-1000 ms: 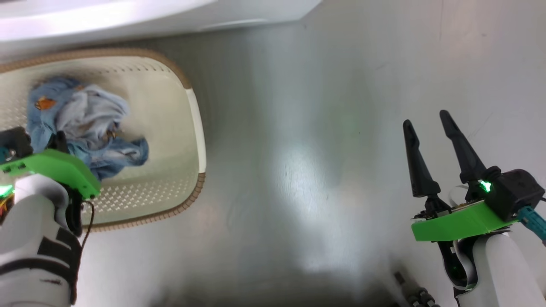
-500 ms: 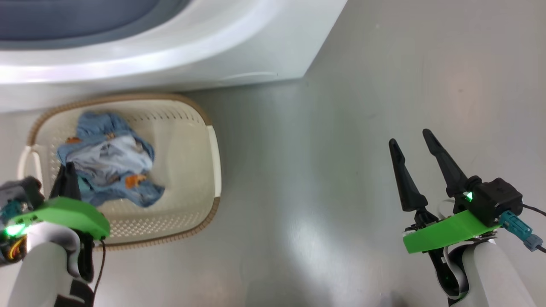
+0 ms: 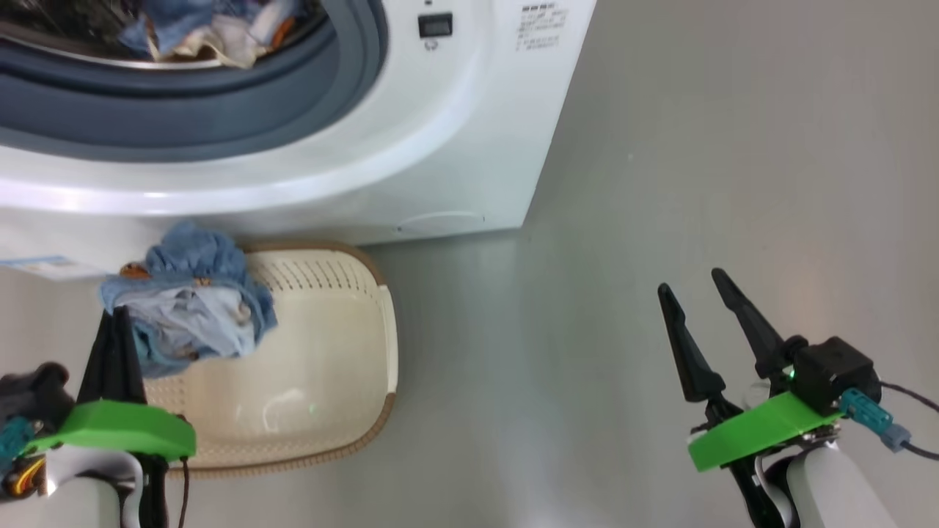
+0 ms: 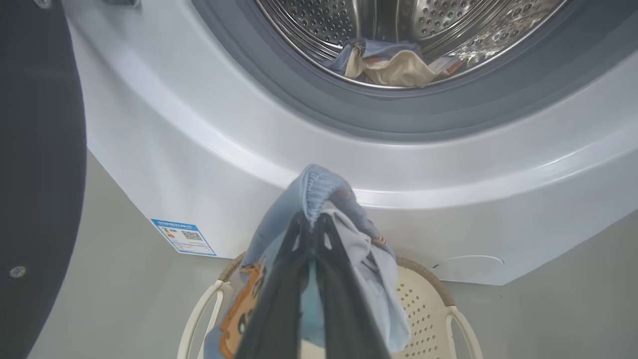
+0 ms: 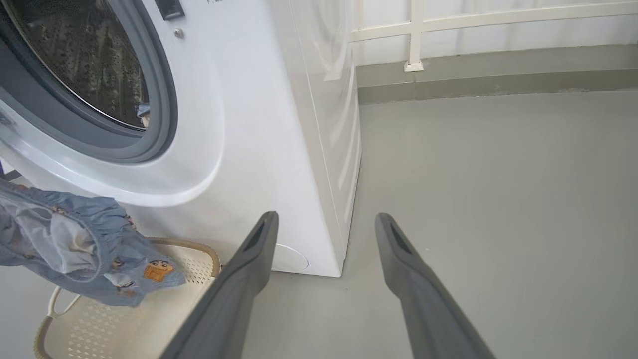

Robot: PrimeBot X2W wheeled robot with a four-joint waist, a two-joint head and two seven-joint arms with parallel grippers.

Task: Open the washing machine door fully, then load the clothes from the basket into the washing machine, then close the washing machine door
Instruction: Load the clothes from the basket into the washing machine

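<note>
My left gripper (image 3: pixel 116 314) is shut on a blue printed garment (image 3: pixel 192 302) of the clothes, held up over the far rim of the cream basket (image 3: pixel 315 352). In the left wrist view the fingertips (image 4: pixel 305 230) pinch the cloth's ribbed edge (image 4: pixel 319 187) just below the washing machine (image 4: pixel 209 149) opening. More clothes (image 4: pixel 394 62) lie in the steel drum. The black washing machine door (image 4: pixel 40 149) stands swung open at the left. My right gripper (image 3: pixel 691 282) hangs open over bare floor, right of the machine (image 5: pixel 249 124), holding nothing.
The basket (image 5: pixel 189 284) sits on the grey floor against the machine's front, beneath the hanging garment (image 5: pixel 75 239). A blue label (image 4: pixel 184 237) and a round white cap (image 4: pixel 468 262) mark the machine's lower front. A white railing (image 5: pixel 413 35) lines the far wall.
The head camera has tilted up, bringing the machine's opening into view. My left gripper has lifted the blue garment from the basket's floor to above its far rim. The right gripper stays open.
</note>
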